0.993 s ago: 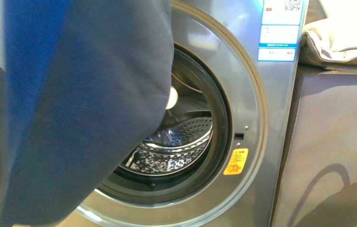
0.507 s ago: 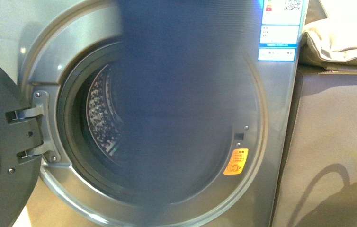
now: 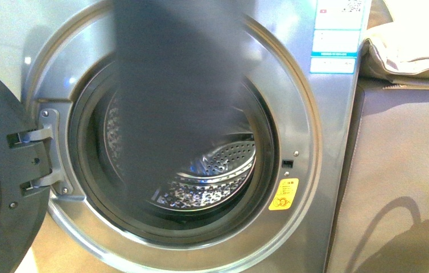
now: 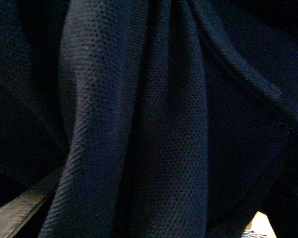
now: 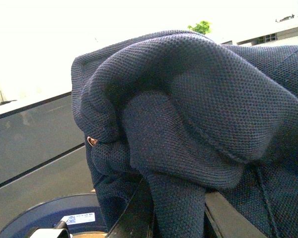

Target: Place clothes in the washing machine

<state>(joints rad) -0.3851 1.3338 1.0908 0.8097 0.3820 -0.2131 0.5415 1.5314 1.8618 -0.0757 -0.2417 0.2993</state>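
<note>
Right gripper [image 5: 179, 218] pinches the clothes [image 3: 172, 85] hanging before the washing machine [image 3: 310, 187], left gripper smothered, can't tell, and the loose tail could catch its gasket [image 3: 268, 142]

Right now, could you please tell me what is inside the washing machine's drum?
Only bare perforated steel shows in the drum, lower right and far left. The dark clothes hang blurred before the washing machine opening, hiding the drum's upper and middle part.

The clothes [image 3: 172, 85] are looking dark blue, the washing machine [image 3: 314, 125] is shining silver-grey, its sticker [image 3: 283, 194] glowing yellow.
</note>
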